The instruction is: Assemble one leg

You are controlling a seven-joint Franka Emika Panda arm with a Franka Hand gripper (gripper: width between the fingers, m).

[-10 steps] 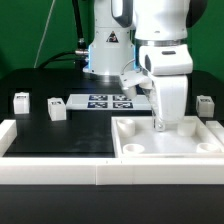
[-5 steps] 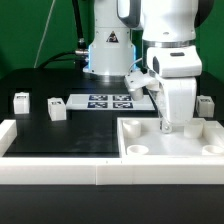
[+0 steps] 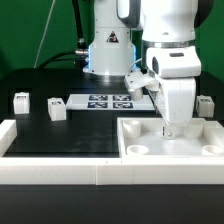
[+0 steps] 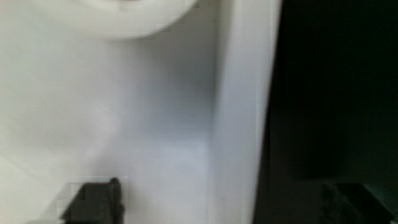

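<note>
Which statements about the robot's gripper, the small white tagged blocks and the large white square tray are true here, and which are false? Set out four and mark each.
1. The two-finger gripper hangs low over the large white square tray-like piece. True.
2. Two small stubby white plastic legs with tag markers, the outer leg and the inner leg, stand on the exterior view's left of the flat white marker board. True.
3. The marker board lies inside the tray-like piece. False: it lies on the black table, apart from the tray.
4. No leg stands on the exterior view's right. False: a third leg stands there, near the picture's edge.
</note>
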